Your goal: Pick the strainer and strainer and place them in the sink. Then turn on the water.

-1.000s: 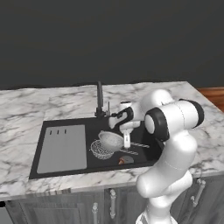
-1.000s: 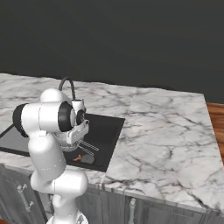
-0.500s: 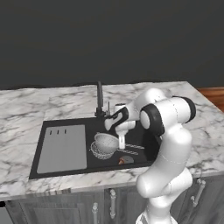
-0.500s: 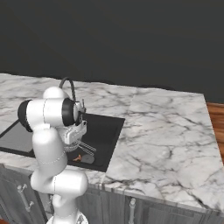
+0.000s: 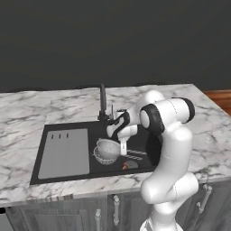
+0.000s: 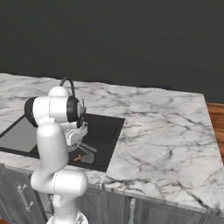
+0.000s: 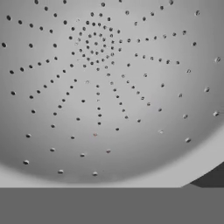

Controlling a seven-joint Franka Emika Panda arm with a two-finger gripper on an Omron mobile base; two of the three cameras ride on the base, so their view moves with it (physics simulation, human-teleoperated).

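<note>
Since a second ago the gripper (image 5: 121, 135) has edged closer to the strainer (image 5: 107, 150) just below it; its grip seemingly unreadable.

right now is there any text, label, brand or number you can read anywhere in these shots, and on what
None: no readable word, label, brand, number or sign stands on anything.
The strainer, the sink, the tap, the drainboard, the marble counter and the cabinet fronts are all plain.
The three short dark marks on the drainboard are slots, not characters.
</note>
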